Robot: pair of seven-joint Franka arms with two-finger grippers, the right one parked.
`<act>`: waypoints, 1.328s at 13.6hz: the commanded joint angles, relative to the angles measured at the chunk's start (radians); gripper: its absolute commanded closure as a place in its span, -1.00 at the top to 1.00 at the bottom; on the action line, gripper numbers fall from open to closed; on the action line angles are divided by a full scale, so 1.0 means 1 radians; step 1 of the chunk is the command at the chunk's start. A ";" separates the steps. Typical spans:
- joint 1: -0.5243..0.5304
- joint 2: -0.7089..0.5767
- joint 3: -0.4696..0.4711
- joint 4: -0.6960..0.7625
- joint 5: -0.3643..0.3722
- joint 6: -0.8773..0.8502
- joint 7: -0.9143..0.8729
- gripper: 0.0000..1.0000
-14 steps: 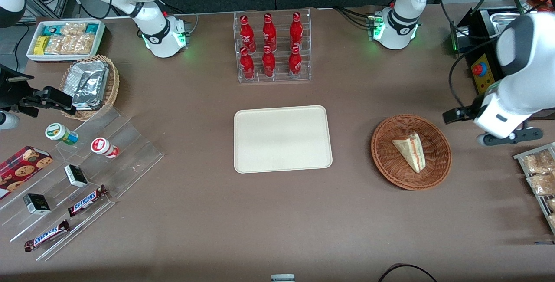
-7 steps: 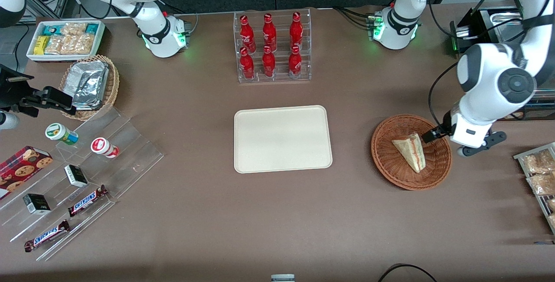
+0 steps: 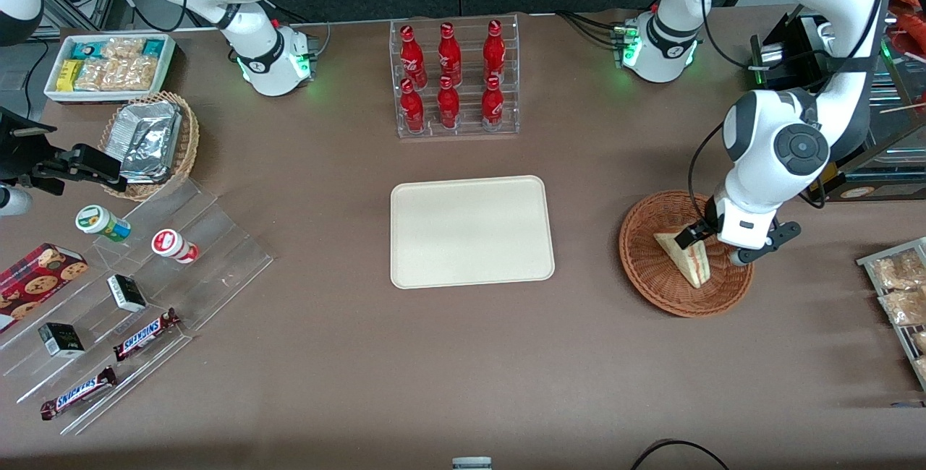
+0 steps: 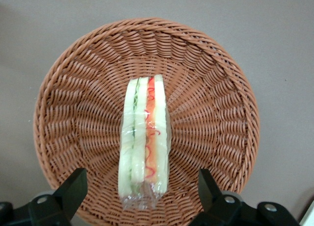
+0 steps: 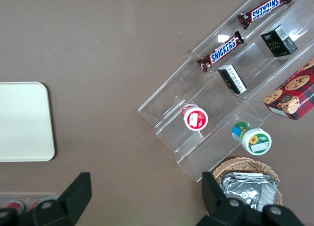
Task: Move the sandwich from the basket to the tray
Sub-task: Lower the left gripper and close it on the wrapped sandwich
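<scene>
The sandwich (image 3: 684,257), a clear-wrapped wedge of white bread with red and green filling, lies in the reddish-brown wicker basket (image 3: 640,253) toward the working arm's end of the table. My gripper (image 3: 712,246) hangs well above the basket, above the sandwich's wide end. In the left wrist view the gripper (image 4: 141,186) is open, its two black fingertips (image 4: 73,186) apart on either side of the sandwich (image 4: 144,137) and not touching it; the basket (image 4: 211,113) lies below them. The cream tray (image 3: 470,231) lies bare at the table's middle, beside the basket, and shows in the right wrist view as the tray (image 5: 22,120).
A clear rack of red bottles (image 3: 454,78) stands farther from the camera than the tray. Snack packets on a wire rack (image 3: 897,289) lie at the working arm's table edge. An acrylic stepped shelf (image 3: 123,296), a tan foil-packet basket (image 3: 152,141) and a white bin (image 3: 108,65) sit toward the parked arm's end.
The working arm has swung in from the table's edge to over the basket, bringing the gripper down above the sandwich. The sandwich, basket and tray have not moved.
</scene>
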 commanded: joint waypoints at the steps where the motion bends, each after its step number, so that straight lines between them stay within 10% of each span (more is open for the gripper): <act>1: -0.014 0.033 0.003 -0.002 -0.002 0.050 -0.017 1.00; 7: -0.014 0.081 0.003 -0.011 0.013 0.075 -0.014 0.98; 12: -0.014 0.105 0.004 -0.010 0.013 0.075 -0.014 -1.00; 18: -0.014 0.064 0.004 0.014 0.015 -0.002 0.005 -1.00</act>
